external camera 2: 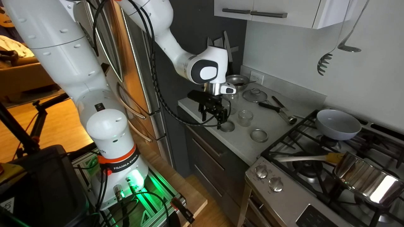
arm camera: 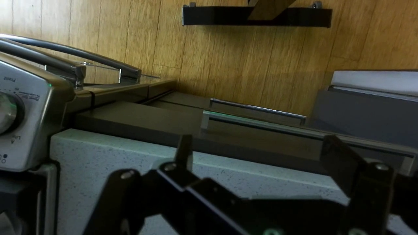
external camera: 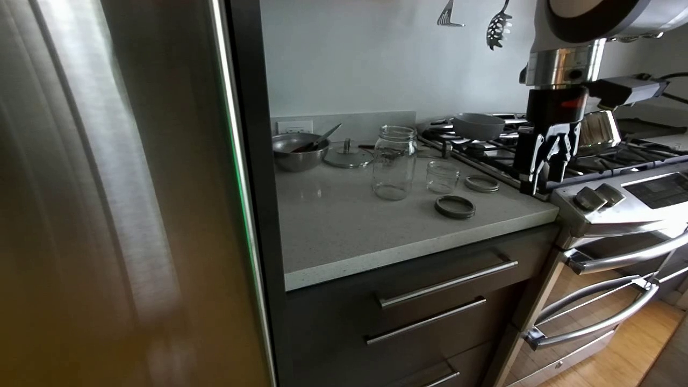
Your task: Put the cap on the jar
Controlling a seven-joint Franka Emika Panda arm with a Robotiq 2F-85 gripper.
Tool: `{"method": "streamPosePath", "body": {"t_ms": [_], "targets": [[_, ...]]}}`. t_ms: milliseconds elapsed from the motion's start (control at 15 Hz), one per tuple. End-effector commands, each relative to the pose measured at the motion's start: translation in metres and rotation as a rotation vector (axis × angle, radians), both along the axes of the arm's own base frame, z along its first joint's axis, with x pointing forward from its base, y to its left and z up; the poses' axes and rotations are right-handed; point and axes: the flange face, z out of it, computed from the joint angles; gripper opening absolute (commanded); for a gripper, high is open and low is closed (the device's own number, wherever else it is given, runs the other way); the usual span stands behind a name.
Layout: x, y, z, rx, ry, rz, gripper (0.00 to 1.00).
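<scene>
Pick up low and level, then cap

The stove, fronted in smooth steel, borders the work; best to keep the approach away from it. Beside it runs the desk, a pale speckled slab that looks hard, so the last stretch down should be slow.

The tool, black and many-jointed, points downward, spread wide and gripping nothing. In the wrist view neither of the pieces to be joined can be made out, so lining up by the exterior views seems wise.

The jar stands upright on the desk: clear glass, tall, rounded at the shoulder, with a ridged neck. It would probably tip or slide if nudged, so contact should come straight down, lightly. Just beside it is a shorter glass, also clear; pass well over it.

Smallest, lying flat: the likelier cap, dark and ring-like, near the front edge of the desk, and a similar, greyer lid nearer the stove. Which is meant is uncertain. Both look metallic and thin. Grasping one seems the step in hand: pinch opposite sides and keep it level.
</scene>
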Motion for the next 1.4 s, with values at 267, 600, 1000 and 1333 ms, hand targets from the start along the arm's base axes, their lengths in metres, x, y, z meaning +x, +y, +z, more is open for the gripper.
{"method": "streamPosePath", "body": {"t_ms": [267, 600, 1000, 1333], "targets": [[0.005, -0.024, -0.01, -0.038, -0.043, 0.021, 1.0], [0.012, -0.047, -0.02, -0.046, -0.134, -0.015, 1.0], [0.029, -0.061, -0.032, -0.047, -0.225, -0.038, 1.0], [0.049, -0.057, -0.05, 0.006, -0.204, -0.018, 1.0]]}}
